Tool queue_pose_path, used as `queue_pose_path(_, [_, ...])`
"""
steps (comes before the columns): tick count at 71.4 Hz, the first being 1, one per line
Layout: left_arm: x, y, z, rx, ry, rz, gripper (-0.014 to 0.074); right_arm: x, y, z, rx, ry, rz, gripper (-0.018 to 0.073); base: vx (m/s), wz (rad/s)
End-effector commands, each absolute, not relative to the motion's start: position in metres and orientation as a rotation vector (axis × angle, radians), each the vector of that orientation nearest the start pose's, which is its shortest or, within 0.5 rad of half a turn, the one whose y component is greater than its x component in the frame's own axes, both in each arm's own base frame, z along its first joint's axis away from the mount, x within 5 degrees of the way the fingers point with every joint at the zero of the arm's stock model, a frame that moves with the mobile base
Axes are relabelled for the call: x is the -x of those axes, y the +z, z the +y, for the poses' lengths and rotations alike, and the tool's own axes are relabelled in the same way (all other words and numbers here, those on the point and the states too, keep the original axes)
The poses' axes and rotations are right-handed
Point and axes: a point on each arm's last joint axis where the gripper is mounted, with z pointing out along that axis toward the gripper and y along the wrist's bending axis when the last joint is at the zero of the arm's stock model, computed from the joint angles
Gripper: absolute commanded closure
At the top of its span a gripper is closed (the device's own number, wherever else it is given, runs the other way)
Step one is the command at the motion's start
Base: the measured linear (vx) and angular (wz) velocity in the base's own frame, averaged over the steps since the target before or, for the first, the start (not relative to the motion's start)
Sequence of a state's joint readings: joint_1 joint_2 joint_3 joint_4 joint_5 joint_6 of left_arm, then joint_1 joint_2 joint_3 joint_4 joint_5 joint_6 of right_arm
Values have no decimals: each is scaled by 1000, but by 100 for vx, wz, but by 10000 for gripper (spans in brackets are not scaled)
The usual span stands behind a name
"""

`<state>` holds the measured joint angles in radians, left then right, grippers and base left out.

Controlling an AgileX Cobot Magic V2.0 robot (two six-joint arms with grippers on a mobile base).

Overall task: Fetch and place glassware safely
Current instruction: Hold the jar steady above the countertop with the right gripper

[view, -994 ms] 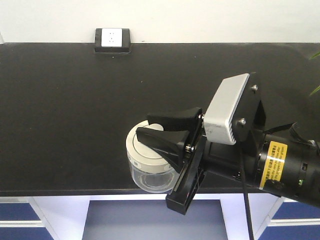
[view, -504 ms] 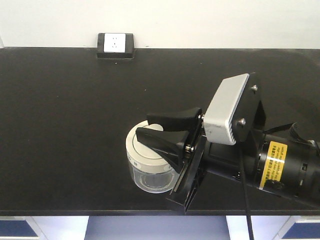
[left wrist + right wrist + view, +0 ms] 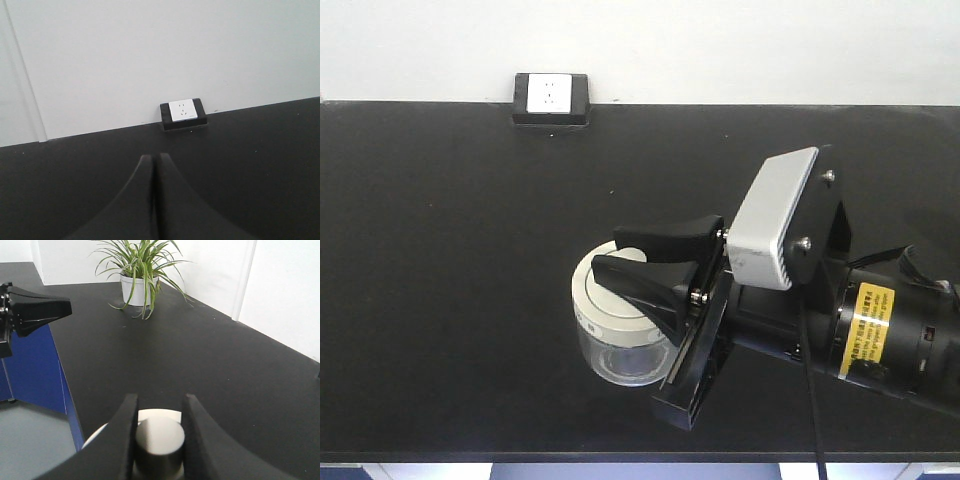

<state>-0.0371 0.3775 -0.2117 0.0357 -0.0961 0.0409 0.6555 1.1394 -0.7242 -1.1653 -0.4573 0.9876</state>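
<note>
Glass jar has its lid knob clamped between the right fingers; left fingers are pressed together.

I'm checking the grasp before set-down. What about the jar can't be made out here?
- Front view: the right gripper covers the knob on the lid; from above, whether the jar touches the table is unclear.
- Right wrist view: the glass body is hidden beneath the lid and cut by the bottom edge.
- Left wrist view: no jar, only the shut left gripper and a socket.
</note>
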Motion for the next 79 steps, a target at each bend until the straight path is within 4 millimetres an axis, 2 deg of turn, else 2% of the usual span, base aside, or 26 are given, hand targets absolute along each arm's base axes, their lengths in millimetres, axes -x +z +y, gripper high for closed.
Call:
queue_pose_path(1, [-94, 283, -4, -78, 17, 1454, 603, -165, 345, 178, 932, 796, 1375, 559, 5, -1])
queue_pose_path(79, [-94, 283, -4, -78, 17, 1456, 603, -165, 345, 178, 932, 796, 1376, 559, 4, 0])
